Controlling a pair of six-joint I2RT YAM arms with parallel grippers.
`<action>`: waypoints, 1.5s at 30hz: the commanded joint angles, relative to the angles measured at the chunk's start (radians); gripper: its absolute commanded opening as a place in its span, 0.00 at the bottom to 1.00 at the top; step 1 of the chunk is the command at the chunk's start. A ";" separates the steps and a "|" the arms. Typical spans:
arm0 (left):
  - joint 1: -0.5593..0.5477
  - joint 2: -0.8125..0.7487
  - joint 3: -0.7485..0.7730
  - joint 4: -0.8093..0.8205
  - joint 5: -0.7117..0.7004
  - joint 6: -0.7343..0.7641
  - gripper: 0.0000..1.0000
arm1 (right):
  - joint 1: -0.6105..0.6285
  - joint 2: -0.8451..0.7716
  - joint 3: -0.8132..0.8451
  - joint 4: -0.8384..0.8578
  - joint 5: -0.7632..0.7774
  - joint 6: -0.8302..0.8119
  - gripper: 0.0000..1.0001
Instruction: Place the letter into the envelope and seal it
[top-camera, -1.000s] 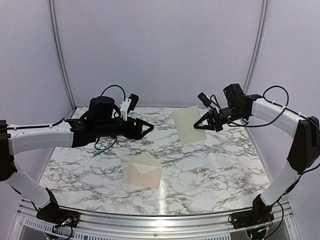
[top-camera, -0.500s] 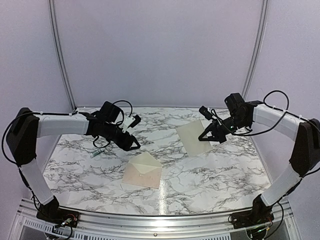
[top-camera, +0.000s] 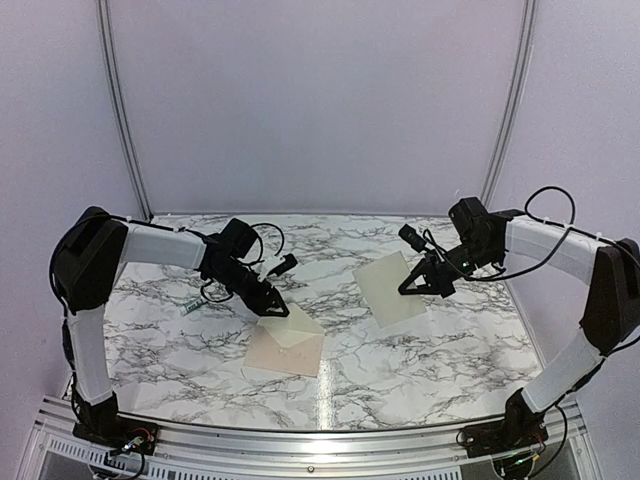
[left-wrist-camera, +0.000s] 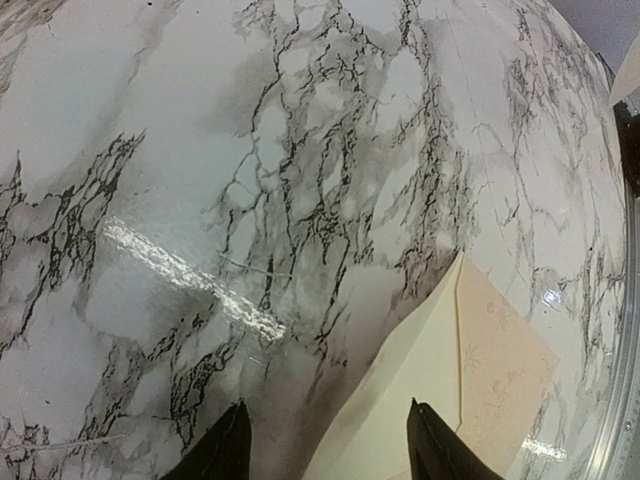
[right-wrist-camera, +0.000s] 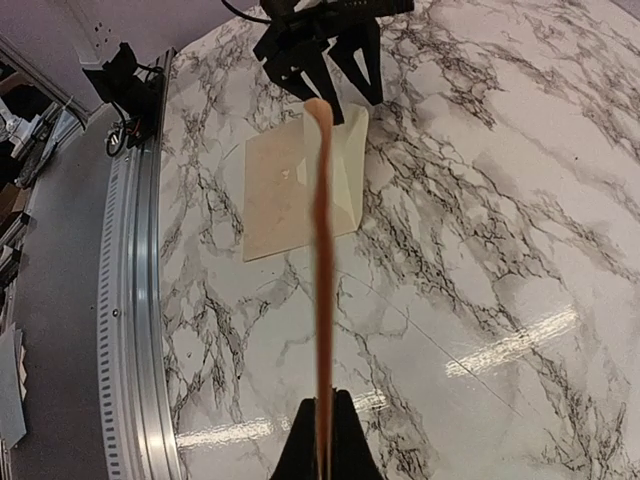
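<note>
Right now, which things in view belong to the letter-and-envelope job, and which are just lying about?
Belongs to the job:
- the letter, clamped in the right gripper
- the envelope, lying on the table, with the open left gripper at its flap

Just lying about:
- a small greenish item on the table left of the envelope, too small to identify
</note>
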 joint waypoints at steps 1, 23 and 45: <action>0.008 0.052 0.044 -0.030 0.073 0.037 0.52 | -0.004 -0.007 0.010 -0.018 -0.029 -0.011 0.00; 0.005 0.131 0.081 -0.034 0.210 0.040 0.15 | -0.004 0.004 0.011 -0.018 -0.049 0.024 0.00; -0.052 -0.250 -0.022 -0.017 0.109 -0.011 0.00 | 0.185 0.017 0.282 -0.132 0.236 -0.126 0.00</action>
